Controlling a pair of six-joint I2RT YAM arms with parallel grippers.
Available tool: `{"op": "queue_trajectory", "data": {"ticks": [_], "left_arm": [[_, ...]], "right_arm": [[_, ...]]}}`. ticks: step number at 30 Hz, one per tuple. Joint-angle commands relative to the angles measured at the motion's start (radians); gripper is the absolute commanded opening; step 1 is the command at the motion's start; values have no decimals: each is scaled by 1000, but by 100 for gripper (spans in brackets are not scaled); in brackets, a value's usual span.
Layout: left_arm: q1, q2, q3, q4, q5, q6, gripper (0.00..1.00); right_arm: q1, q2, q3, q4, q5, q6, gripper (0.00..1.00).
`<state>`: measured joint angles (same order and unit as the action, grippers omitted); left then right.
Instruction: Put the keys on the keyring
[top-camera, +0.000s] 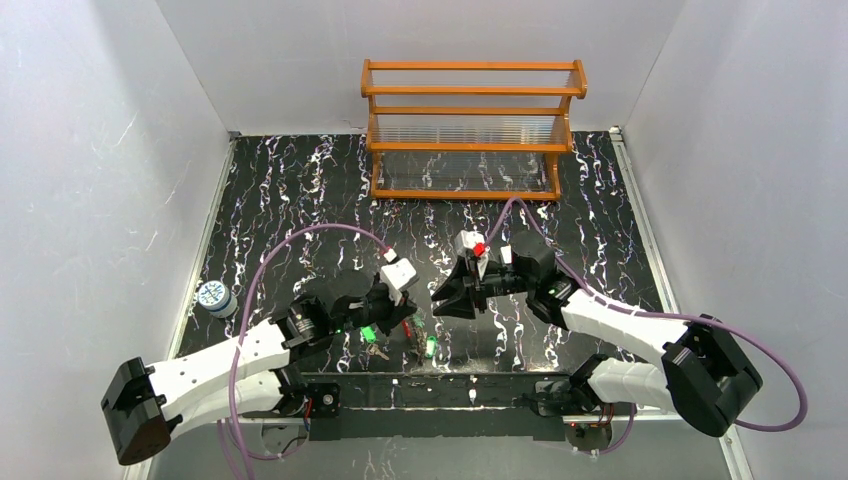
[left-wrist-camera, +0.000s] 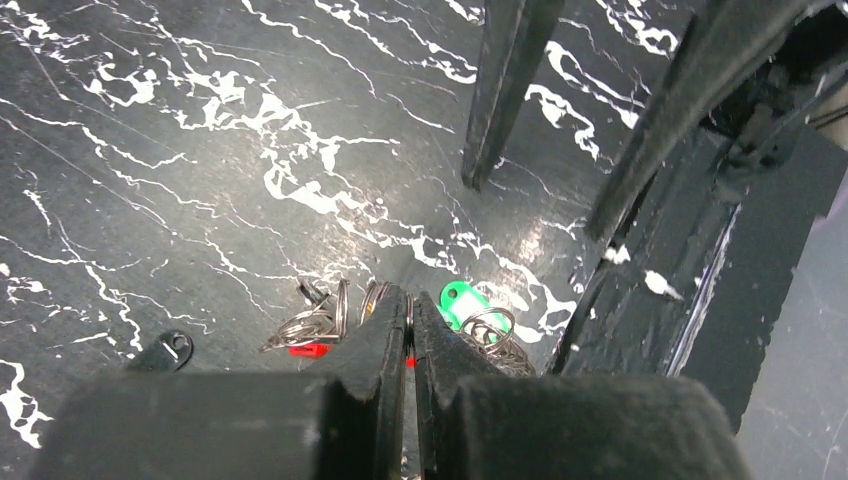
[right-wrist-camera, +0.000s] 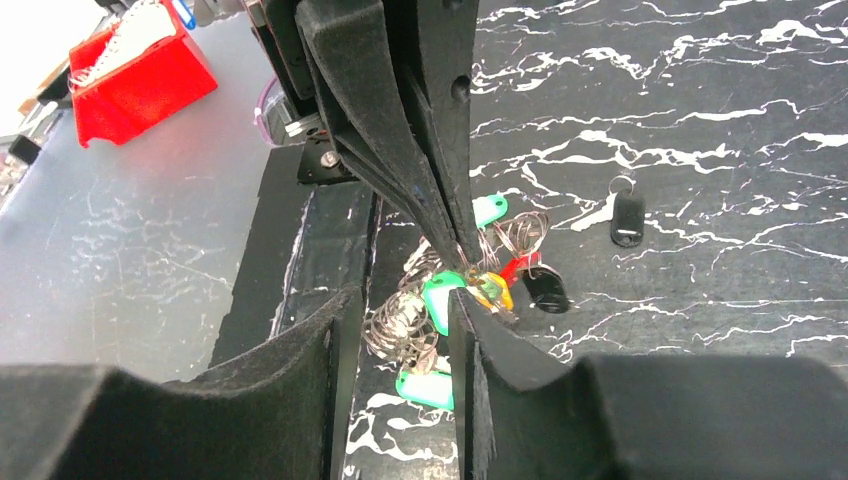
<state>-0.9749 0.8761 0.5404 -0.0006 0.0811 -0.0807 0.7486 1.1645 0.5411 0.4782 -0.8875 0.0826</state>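
Note:
The keys lie in a tangled bunch of metal split rings near the table's front edge. Green heads and a yellow one show in it. A thin red strip runs through the bunch and may belong to the keyring; no more of the keyring shows. My left gripper is shut, with a thin metal ring pinched at its tips. Facing it, my right gripper is open well above the table.
Two black tags lie on the marbled table by the bunch. A wooden rack stands at the back. A small blue-and-white round thing sits at the left edge. A red box lies beyond the table's front edge.

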Motion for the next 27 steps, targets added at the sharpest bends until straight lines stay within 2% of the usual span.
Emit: {"op": "queue_trajectory", "data": {"ticks": [1,6,10,12,17,27], "left_arm": [[-4,-78,-84,146,89,102,0],[-4,-99,-176,261,109,133,0],[-4,-69,-214,324,139,153,0],[-4,-58,-224,343,152,170,0],[-4,-72,-219,355,197,212,0],[-4,-144,-227,347,287,240,0]], "right_arm": [[8,-3,-51,162,-22,-42,44],[8,1,-100,185,2,-80,44],[14,1,-168,297,4,-108,43],[19,11,-184,327,1,-122,39],[56,51,-169,309,44,-166,37],[142,58,-177,365,228,-187,38]]}}
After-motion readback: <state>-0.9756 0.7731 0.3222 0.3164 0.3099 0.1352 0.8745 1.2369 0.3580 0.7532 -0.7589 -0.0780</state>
